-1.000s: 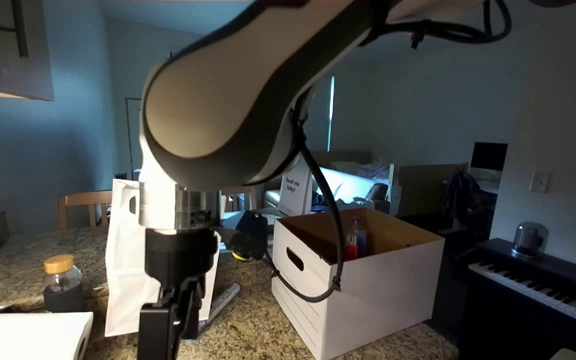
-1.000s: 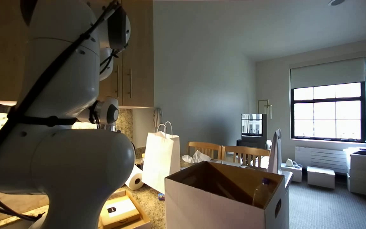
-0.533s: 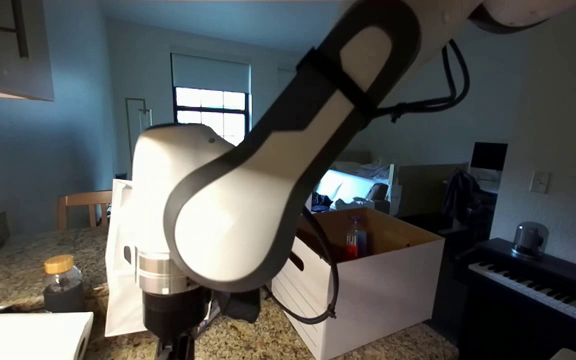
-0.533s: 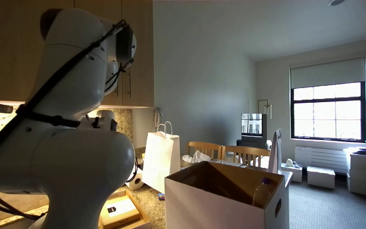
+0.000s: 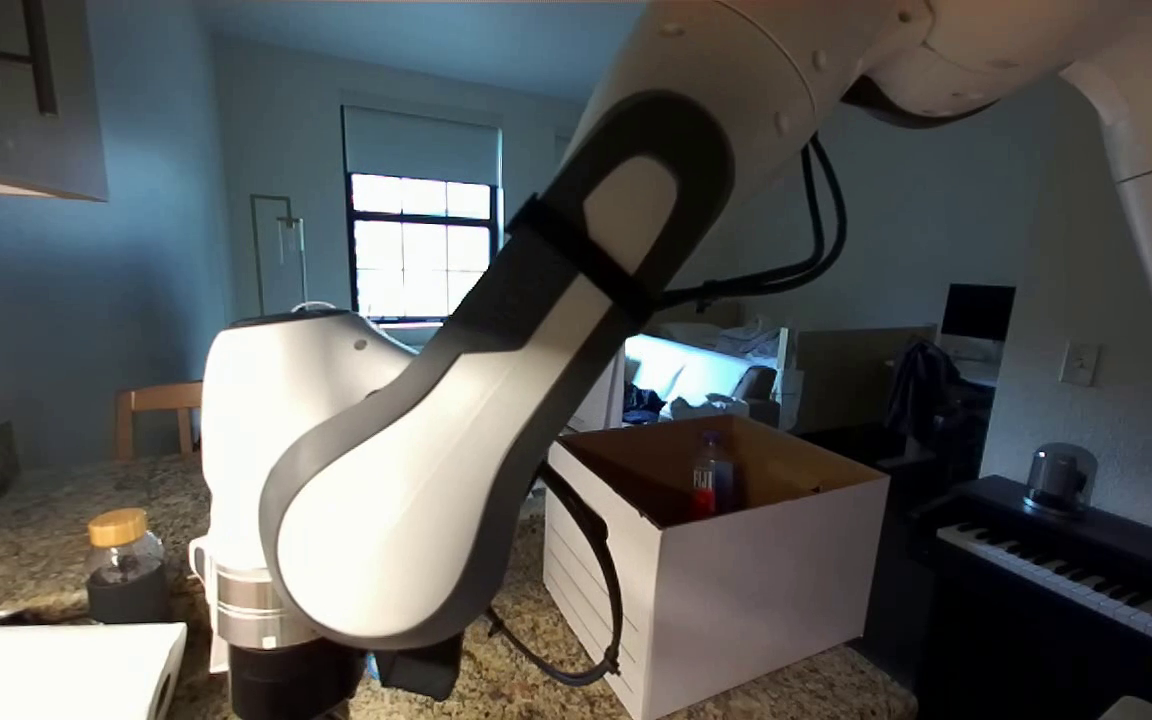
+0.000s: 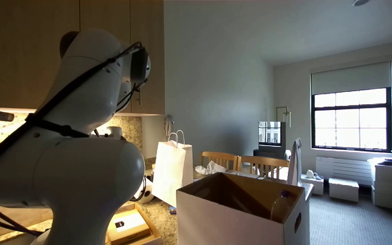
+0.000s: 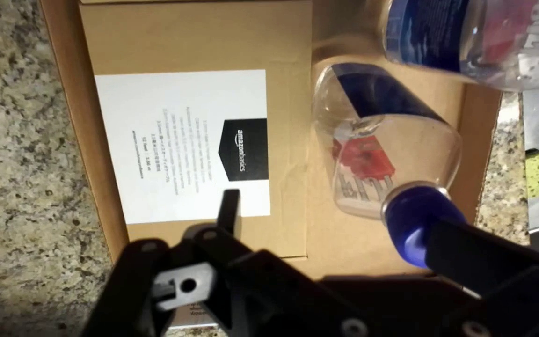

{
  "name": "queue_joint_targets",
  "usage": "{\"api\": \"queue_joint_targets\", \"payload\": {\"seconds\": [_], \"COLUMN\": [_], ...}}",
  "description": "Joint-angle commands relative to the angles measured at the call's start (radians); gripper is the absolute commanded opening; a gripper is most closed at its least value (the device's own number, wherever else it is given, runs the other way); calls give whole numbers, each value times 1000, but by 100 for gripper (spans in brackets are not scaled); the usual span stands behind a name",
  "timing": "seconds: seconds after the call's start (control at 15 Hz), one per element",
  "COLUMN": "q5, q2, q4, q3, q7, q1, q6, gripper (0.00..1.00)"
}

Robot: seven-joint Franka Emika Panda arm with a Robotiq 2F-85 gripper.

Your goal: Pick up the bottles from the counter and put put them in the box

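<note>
In the wrist view the hand (image 7: 332, 224) gapes, its fingers well apart; one finger (image 7: 480, 262) overlaps the blue cap (image 7: 414, 215) of a clear bottle (image 7: 391, 145), but whether they touch I cannot tell. This bottle is in a shallow carton (image 7: 92, 154) beside a package (image 7: 194, 42), on the worktop (image 7: 12, 140). A second bottle (image 7: 475, 44), partly out of view, is just beside it. In both exterior views a third bottle (image 5: 711, 480) is inside the white box (image 5: 766, 590).

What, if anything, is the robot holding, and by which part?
Nothing: in the wrist view the fingers stand wide apart, only one overlapping the cap of a bottle.
</note>
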Motion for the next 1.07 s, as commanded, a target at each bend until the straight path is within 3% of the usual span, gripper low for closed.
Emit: {"api": "queue_joint_targets", "payload": {"seconds": [0.0, 1.0], "q5": [-10, -15], "q2": [20, -74], "q4": [35, -17], "q3": [7, -6], "q7": [21, 73], "q1": [3, 7], "q6": [-16, -9], "gripper": [100, 100]}}
